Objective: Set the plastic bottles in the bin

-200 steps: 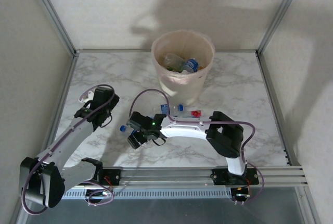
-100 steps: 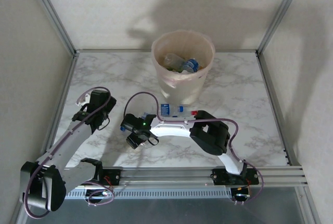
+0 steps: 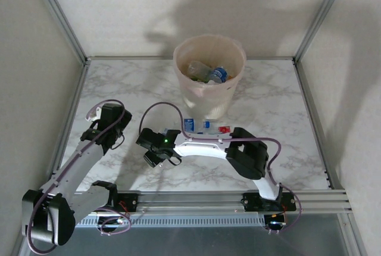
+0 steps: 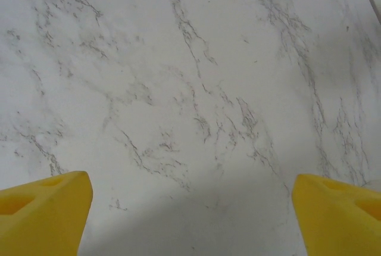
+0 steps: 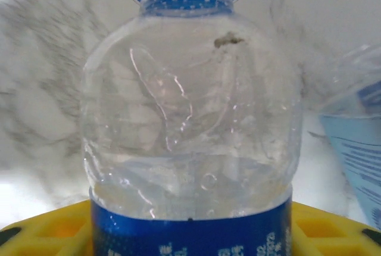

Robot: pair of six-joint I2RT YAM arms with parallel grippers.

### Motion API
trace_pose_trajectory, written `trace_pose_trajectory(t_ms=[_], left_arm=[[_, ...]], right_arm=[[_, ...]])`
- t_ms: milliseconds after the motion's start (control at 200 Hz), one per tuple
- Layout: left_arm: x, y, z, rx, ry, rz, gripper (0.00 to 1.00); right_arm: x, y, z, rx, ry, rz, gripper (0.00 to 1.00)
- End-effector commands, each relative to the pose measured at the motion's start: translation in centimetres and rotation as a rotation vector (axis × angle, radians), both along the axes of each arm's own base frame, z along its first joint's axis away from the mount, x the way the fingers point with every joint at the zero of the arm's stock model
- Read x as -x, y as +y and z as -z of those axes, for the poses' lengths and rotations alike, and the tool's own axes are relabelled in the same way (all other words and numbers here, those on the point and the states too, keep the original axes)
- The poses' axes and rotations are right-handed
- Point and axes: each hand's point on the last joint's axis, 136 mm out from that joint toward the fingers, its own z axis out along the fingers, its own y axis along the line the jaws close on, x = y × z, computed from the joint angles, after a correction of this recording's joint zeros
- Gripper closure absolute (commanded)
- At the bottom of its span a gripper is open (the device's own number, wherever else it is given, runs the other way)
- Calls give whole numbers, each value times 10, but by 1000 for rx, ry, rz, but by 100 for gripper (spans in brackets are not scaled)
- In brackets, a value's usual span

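Note:
A clear plastic bottle (image 5: 190, 125) with a blue cap and blue label lies on the marble between the yellow fingers (image 5: 41, 229) of my right gripper (image 5: 190, 235), which has closed on it at the label. In the top view that gripper (image 3: 156, 153) covers the bottle. More bottles lie behind the right arm: a blue-labelled one (image 3: 189, 125) and a red-labelled one (image 3: 224, 130). The cream bin (image 3: 209, 98) with its pinkish liner stands at the back and holds several bottles (image 3: 205, 72). My left gripper (image 4: 190, 220) is open over bare marble, at the left (image 3: 110, 126).
A second blue-labelled bottle (image 5: 357, 149) lies close on the right of the gripped one. Metal frame posts and walls enclose the table (image 3: 280, 107). The rail (image 3: 238, 199) runs along the near edge.
My right gripper has slid left over the blue-capped bottle, whose cap no longer shows from above. The left arm has barely moved.

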Motion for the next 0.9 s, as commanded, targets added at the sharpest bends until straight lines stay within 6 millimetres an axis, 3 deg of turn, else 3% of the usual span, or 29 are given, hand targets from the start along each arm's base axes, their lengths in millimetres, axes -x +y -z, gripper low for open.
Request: trace_pose_trajectory(t_ms=[0, 255, 496, 701, 896], left_arm=[[1, 3, -7, -18, -17, 7, 14], [-7, -17, -20, -10, -70, 118, 17], [-24, -81, -33, 8, -112, 363, 15], [-30, -109, -43, 24, -143, 424, 15], [-28, -110, -45, 12, -140, 428, 15]], right_arm=[[-2, 12, -84, -157, -96, 8, 45], [-21, -7, -196, -323, -255, 106, 47], [-49, -60, -302, -500, -399, 345, 45], [-101, -116, -354, -581, -424, 541, 46], [-168, -164, -372, -591, -416, 682, 45]])
